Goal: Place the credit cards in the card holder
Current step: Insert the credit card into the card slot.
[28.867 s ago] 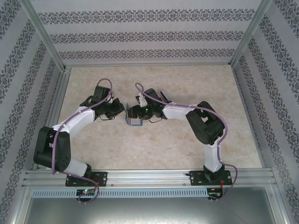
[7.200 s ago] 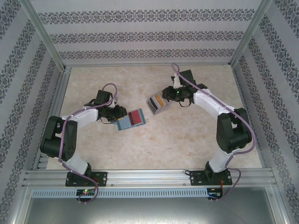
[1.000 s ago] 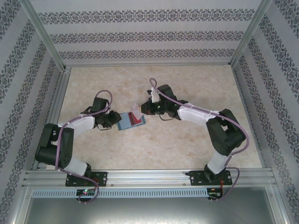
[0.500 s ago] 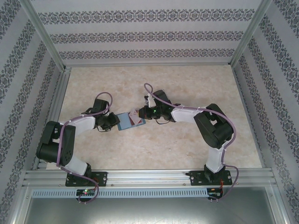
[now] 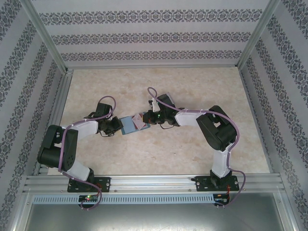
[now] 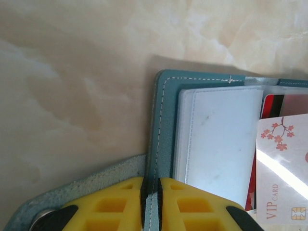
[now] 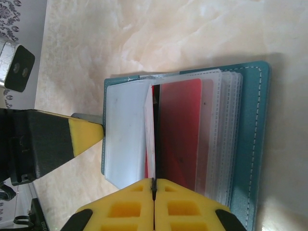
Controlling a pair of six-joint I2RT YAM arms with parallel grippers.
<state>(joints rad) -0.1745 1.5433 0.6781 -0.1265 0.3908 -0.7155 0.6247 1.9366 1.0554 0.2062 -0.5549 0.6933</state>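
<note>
The teal card holder (image 5: 129, 126) lies open on the table between the two arms. My left gripper (image 6: 151, 192) is shut on the edge of its left cover (image 6: 161, 120). That gripper's yellow finger (image 7: 85, 135) also shows in the right wrist view. My right gripper (image 7: 154, 185) is shut on a white credit card (image 6: 284, 159) printed with blossoms and "VIP CARD". The card stands edge-on (image 7: 152, 130) between the pale inner sleeve (image 7: 126, 130) and a sleeve holding a red card (image 7: 180, 125). From above, the card (image 5: 140, 120) sits over the holder's right half.
A pale marble tabletop (image 5: 192, 154) surrounds the holder, with free room in front and to the right. Patterned walls and metal rails (image 5: 154, 180) enclose the workspace. A small slanted object (image 5: 167, 98) shows just behind the right wrist.
Over the last second my right gripper carried the white card left and down onto the open holder's sleeves. The left gripper has just closed on the cover.
</note>
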